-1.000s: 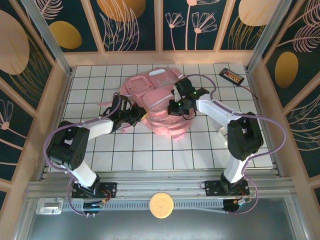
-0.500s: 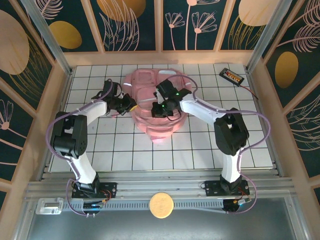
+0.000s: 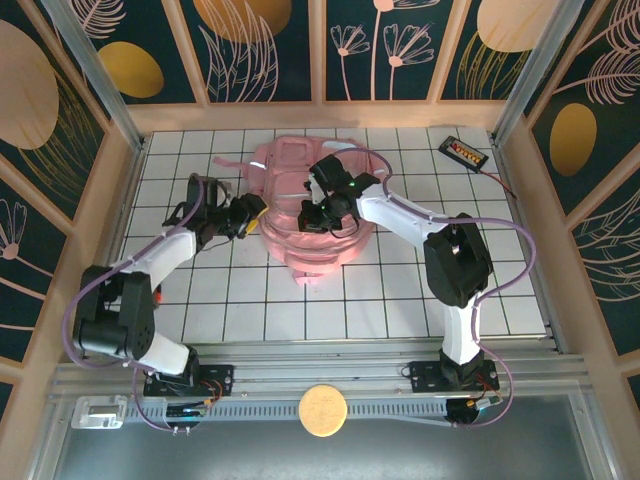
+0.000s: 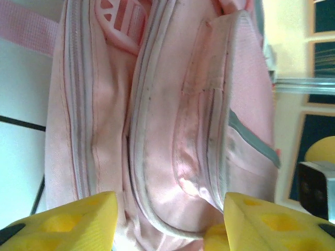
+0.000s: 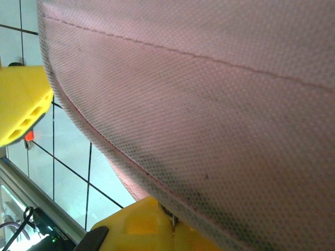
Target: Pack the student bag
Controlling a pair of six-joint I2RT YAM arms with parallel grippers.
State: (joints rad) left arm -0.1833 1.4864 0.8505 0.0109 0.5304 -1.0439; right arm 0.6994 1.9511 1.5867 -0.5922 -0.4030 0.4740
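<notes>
The student bag, a large pale-pink backpack, lies in the middle of the tiled table. My right gripper rests on top of it; in the right wrist view the gripper is shut, pinching a small metal piece at the edge of the bag's pink mesh fabric. My left gripper is at the bag's left side, open. In the left wrist view its yellow fingers stand wide apart in front of the bag's zipped pockets, gripping nothing.
A black device with an orange label lies at the back right corner. A pink strap trails left of the bag. Wooden walls enclose the table on three sides. A yellow finger of the left gripper shows beside the bag.
My left gripper has opened and its arm has swung out to the left. The right gripper moved left with the bag, which now lies more spread out.
</notes>
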